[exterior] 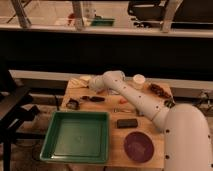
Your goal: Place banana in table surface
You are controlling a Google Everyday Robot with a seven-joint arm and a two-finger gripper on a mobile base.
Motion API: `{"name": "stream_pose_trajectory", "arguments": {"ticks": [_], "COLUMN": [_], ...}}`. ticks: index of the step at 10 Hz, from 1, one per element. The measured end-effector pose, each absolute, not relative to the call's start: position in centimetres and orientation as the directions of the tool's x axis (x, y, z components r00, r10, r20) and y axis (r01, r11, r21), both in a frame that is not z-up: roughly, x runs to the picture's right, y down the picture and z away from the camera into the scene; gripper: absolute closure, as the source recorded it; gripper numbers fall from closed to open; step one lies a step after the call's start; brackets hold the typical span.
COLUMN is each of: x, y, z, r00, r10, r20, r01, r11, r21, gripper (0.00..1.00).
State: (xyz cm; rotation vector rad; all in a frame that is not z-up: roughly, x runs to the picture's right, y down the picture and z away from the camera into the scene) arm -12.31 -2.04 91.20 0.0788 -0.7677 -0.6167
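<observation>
Nearest, at the lower right: the robot's white body and arm (150, 107). Rises from there on a slant across the right half of the tabletop (116, 150), toward the far left.

On the near left of the light wooden tabletop: a large green tray (55, 150). Just right of it, by the near edge: a dark red-brown bowl (138, 146), apart from the tray.

A little farther in, between tray and arm: a flat black rectangular object (127, 122). Beyond that, close beside the arm: a small thin greyish item (124, 111), too small to identify.

Past the tray's far edge, on the left: a small dark lump (73, 104), and just right of it a dark elongated piece (94, 98). Near these, tucked against the arm: an orange-red stick (121, 100).

Farther back, on the right: a brown cluster (159, 90) near the far right corner, and a white cup (138, 81) upright by the far edge.

Toward the far left corner: the claw (91, 83), at the end of the arm's bent wrist, some way above the wood. Cannot tell whether open, closed or gripping anything. Near its tip: the banana (78, 81), a pale cream shape at the tabletop's far left corner, well apart from the tray. Cannot tell whether resting on the wood or held just above it.

Left of the tabletop: a black frame (15, 107). Behind everything: a dark wall, then a pale ledge (100, 31) with a green object (102, 21) beyond it.
</observation>
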Motion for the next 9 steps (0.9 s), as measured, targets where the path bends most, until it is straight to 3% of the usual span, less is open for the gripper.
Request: {"name": "stream_pose_trajectory", "arguments": {"ticks": [9], "x": [-15.4], "y": [-3.7], "z": [93.3], "r00": [0.537], "r10": [-0.575], "r20": [0.617], "r01": [0.508], "r11": [0.804], "r21": [0.307], "gripper": [0.20]}}
